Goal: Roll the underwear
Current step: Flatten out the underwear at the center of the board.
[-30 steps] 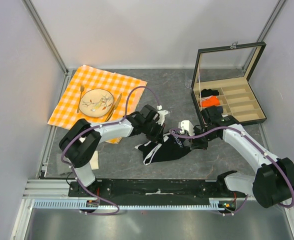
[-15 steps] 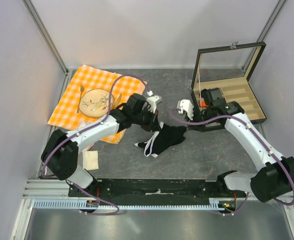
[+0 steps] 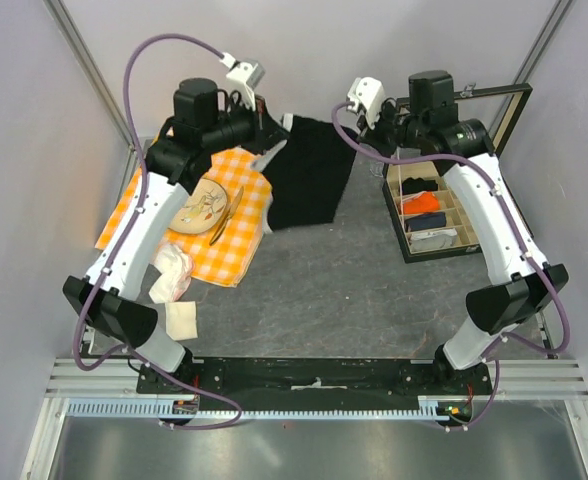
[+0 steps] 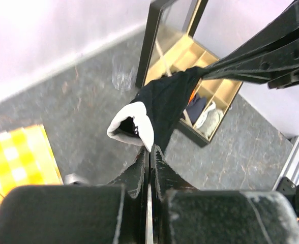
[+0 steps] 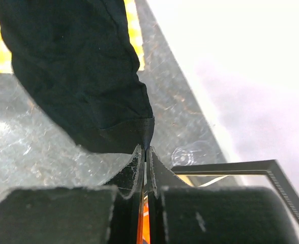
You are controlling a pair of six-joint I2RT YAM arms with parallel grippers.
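Note:
The underwear (image 3: 310,172) hangs in the air as a black sheet, held up by its top corners between both raised arms. My left gripper (image 3: 280,128) is shut on its left corner; in the left wrist view the white waistband (image 4: 132,125) curls just above my gripper (image 4: 150,150), and the black fabric (image 4: 166,100) stretches away to the right arm. My right gripper (image 3: 362,128) is shut on the other corner; in the right wrist view the cloth (image 5: 73,66) spreads away from my gripper (image 5: 145,150).
An open wooden box (image 3: 474,238) at the right holds a black roll (image 3: 421,186), an orange roll (image 3: 426,203) and a white item. A clear glass (image 4: 121,79) stands by the box. An orange checked cloth (image 3: 229,245) with a plate (image 3: 196,203) and cutlery lies left; white cloths (image 3: 169,278) lie nearer.
Both arms have lifted the underwear off the table, up and toward the back wall. It went from a bunched heap to a sheet hanging between the two grippers.

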